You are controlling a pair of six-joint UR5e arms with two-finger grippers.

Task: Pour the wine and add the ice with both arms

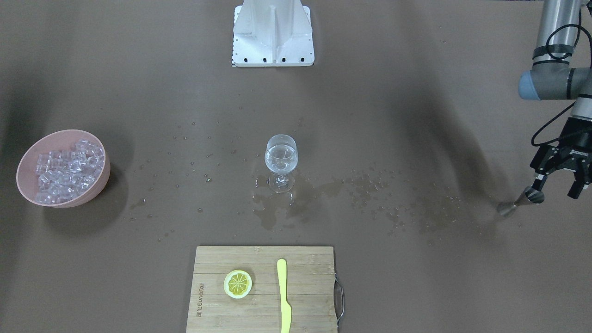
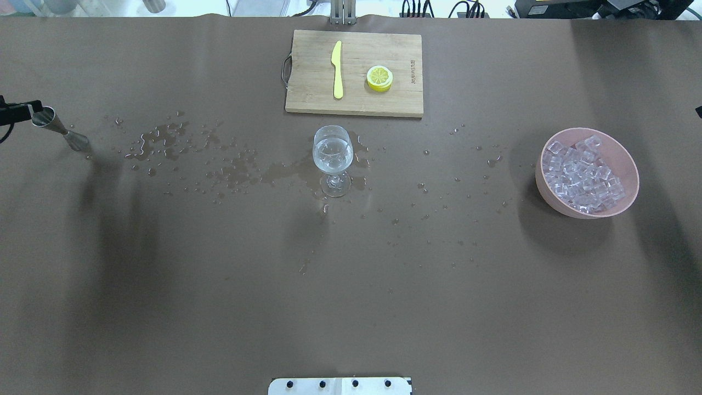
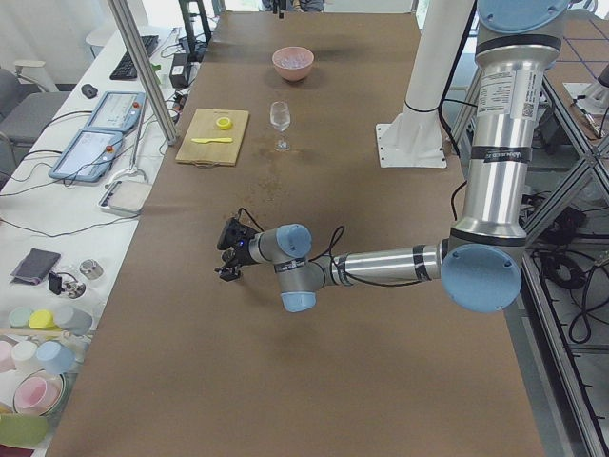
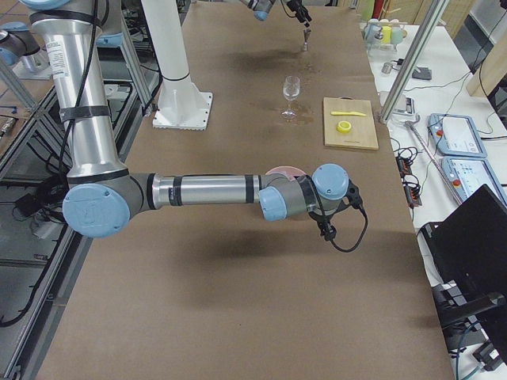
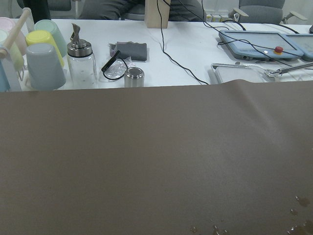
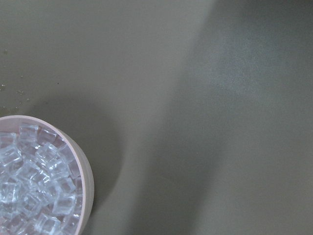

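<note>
A wine glass (image 1: 281,159) stands mid-table, part full of clear wine (image 2: 332,152); it also shows in the exterior left view (image 3: 280,118). A pink bowl (image 2: 625,159) holds many clear ice cubes (image 2: 584,174), also in the right wrist view (image 6: 34,196). My left gripper (image 1: 557,185) is at the table's left end. Its jaws stand apart, and a metal jigger (image 1: 521,202) stands upright, free of them, with its base at the table. My right gripper (image 4: 326,228) hovers beside the bowl; it is open.
A bamboo cutting board (image 2: 307,93) at the far side carries a yellow knife (image 2: 337,70) and a lemon slice (image 2: 379,77). Spilled drops and wet patches (image 2: 181,140) spread between jigger and glass. The white pedestal (image 1: 273,32) stands at the robot's side.
</note>
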